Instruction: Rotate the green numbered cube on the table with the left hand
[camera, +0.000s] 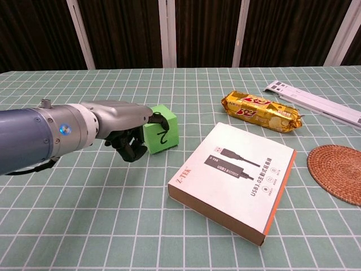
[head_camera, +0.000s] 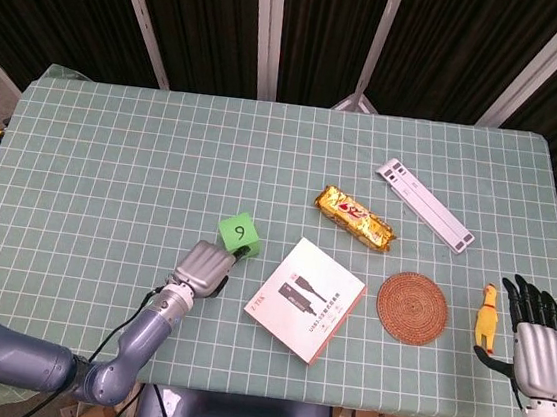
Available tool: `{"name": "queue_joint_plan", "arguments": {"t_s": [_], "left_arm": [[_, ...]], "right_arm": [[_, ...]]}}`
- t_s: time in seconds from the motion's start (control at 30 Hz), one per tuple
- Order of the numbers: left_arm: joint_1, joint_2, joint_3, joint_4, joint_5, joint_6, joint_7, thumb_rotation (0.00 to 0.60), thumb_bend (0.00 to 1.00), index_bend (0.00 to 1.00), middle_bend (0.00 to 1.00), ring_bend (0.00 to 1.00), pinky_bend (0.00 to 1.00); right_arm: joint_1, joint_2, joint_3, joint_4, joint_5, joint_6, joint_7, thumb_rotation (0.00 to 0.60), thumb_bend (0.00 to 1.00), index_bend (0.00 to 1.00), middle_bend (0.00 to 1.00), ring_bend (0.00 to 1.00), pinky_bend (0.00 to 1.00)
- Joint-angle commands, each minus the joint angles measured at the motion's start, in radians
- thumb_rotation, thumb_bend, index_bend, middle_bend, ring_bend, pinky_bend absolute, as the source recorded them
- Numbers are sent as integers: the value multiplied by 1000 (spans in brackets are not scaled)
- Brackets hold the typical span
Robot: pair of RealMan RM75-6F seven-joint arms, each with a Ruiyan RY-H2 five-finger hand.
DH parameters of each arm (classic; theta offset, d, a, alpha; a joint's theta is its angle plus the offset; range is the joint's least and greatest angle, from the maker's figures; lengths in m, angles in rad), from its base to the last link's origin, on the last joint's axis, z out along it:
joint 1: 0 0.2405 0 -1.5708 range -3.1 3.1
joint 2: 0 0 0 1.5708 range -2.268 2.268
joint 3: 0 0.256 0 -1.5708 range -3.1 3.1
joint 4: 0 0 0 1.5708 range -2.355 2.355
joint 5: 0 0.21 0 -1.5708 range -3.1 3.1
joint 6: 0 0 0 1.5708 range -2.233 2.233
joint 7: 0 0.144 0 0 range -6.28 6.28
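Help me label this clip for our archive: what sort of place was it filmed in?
Probably a lab or test bench for robot manipulation, not a home. A table under a green checked cloth holds unrelated props: a green numbered cube, a snack bar and a rubber chicken toy, with dark curtains behind.

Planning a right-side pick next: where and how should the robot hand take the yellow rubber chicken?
Judging by its pose, grip the rubber chicken across its narrow mid-body, coming from above. It lies flat and elongated on the table, head toward the far edge, so both long flanks look free. The coaster sits apart on one side, and the right robot hand rests open on the other, already close.
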State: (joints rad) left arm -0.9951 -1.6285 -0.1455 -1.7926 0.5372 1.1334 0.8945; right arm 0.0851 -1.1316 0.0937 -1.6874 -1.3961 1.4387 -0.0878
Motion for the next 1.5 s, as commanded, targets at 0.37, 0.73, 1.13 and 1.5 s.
{"name": "queue_joint_plan", "arguments": {"t_s": [0.37,0.73,1.13,1.5], "left_arm": [[-58,-57,-43,119,-63,-27,15,600,711,144,760,676,722],[-74,-54,-73,138,-91,-12,3,600,709,151,761,676,722],[-71,-37,-67,201,-139,-36,-11,600,707,150,760,676,722],[-57,-36,-49,210,-133,5,-5,600,706,150,761,676,722]], "right_arm": [[10,-14,1,1,17,-17,-39,600,73,55,0,0,0],[18,-17,-1,-7,31,-39,-52,600,73,55,0,0,0],[21,-23,0,-6,35,-40,-59,600,73,55,0,0,0],[23,-26,0,-3,36,-42,-60,600,73,55,0,0,0]]}}
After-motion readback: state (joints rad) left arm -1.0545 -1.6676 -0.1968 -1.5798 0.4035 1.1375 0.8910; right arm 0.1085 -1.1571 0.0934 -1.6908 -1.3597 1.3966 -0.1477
